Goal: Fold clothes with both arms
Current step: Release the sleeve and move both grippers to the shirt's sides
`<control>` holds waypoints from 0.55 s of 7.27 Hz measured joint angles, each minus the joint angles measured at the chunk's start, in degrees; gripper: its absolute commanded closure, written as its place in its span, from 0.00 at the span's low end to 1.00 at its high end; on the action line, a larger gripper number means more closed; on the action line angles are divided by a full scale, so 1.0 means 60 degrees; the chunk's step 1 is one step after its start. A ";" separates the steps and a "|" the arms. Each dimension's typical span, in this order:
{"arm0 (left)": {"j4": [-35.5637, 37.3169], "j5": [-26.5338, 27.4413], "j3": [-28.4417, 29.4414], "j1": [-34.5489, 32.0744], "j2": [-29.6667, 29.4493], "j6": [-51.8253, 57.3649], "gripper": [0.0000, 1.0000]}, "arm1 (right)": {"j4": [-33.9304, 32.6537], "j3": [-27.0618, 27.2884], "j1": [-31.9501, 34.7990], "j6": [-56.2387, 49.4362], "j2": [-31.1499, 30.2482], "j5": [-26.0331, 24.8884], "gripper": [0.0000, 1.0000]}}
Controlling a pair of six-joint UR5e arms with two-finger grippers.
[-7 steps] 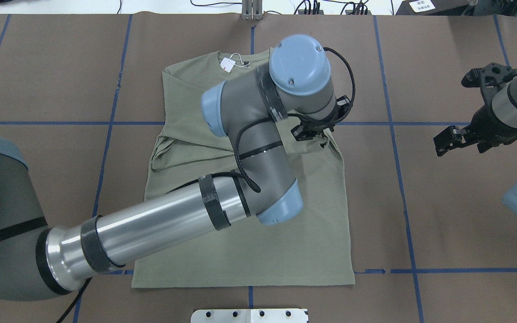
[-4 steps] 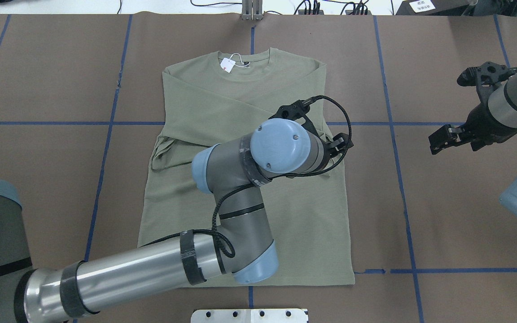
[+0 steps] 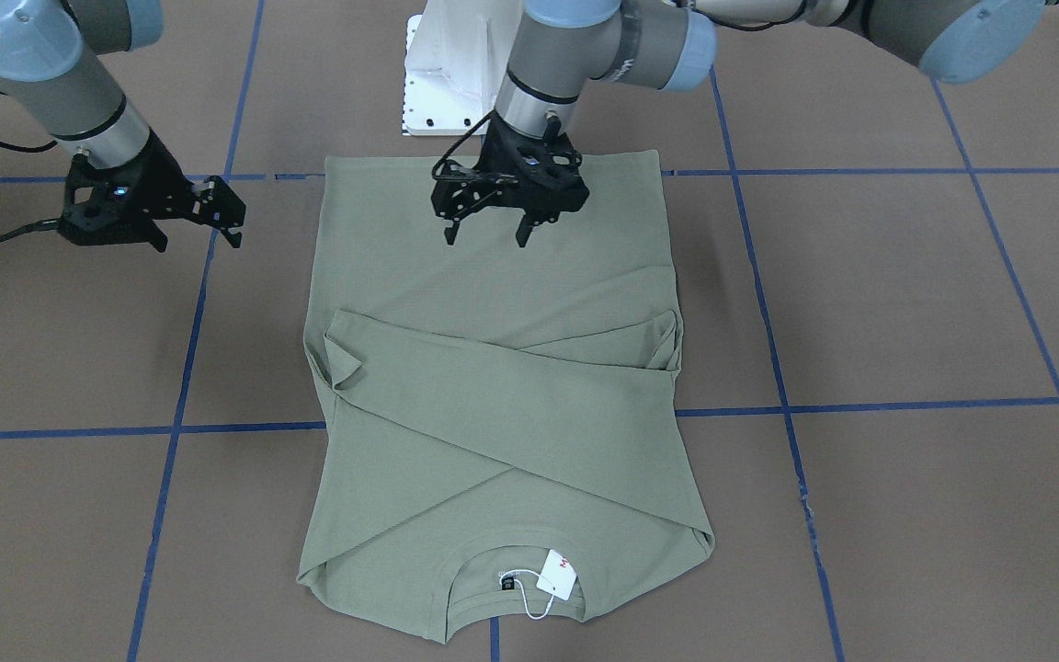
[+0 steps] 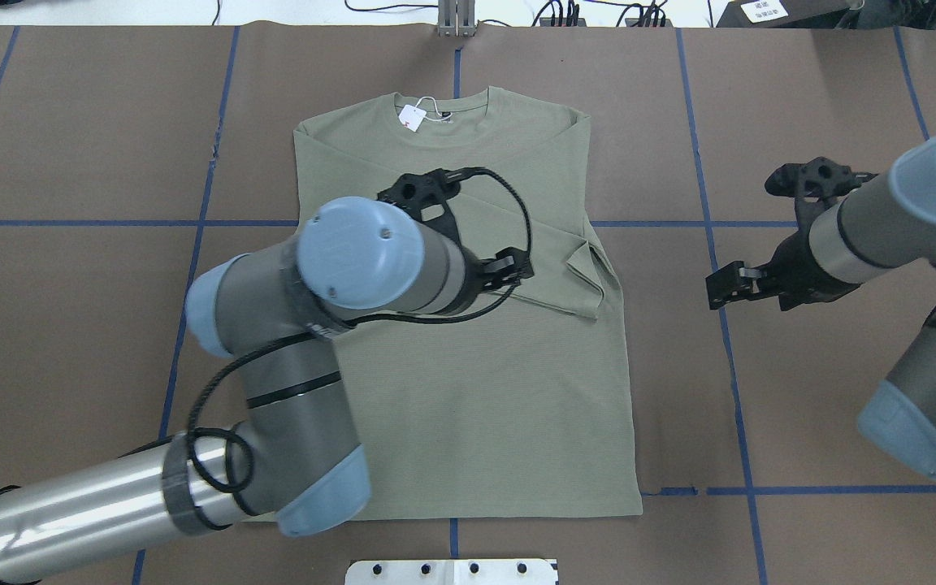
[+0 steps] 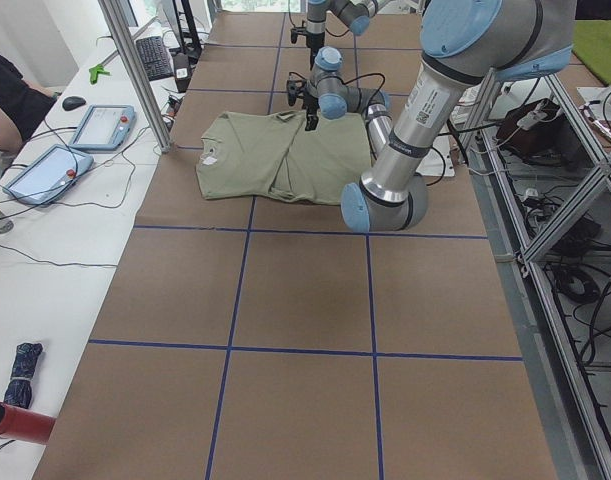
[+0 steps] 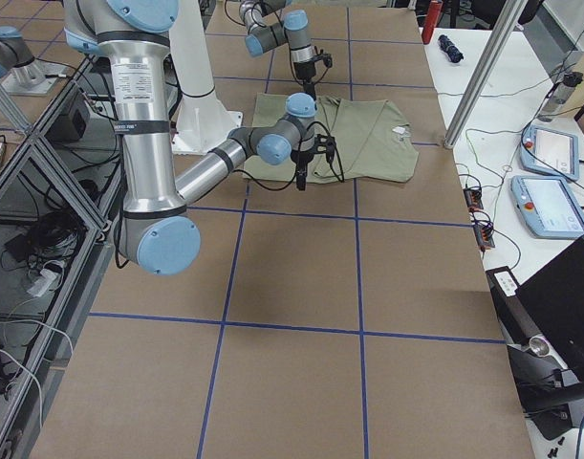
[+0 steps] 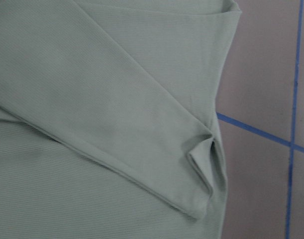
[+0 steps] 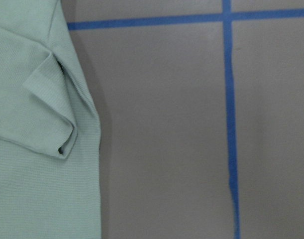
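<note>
Brown paper (image 4: 825,97) gridded with blue tape lines (image 4: 70,222) covers the table (image 4: 70,366). A white bench (image 5: 45,250) alongside carries two tablets (image 5: 100,125) (a keyboard (image 5: 163,58) farther along), beside an aluminium post (image 5: 140,75).

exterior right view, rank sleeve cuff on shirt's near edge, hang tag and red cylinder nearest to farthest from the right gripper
1. sleeve cuff, folded in just beside the right gripper
2. hang tag, toward the view's right
3. red cylinder, far end, at the view's top

Sage-green knit shirt (image 7: 67,189): fills left and centre. Sleeve (image 7: 117,109): laid diagonally across the body; cuff (image 7: 204,167) gaping, lower right. Brown table cover (image 7: 261,64): right side, crossed blue tape lines (image 7: 251,128).
</note>
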 measured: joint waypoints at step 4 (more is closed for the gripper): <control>0.0131 -0.0087 -0.2881 -0.0236 0.3312 0.1294 0.01 | 0.0237 0.0576 -0.3698 0.3295 -0.0025 -0.2827 0.01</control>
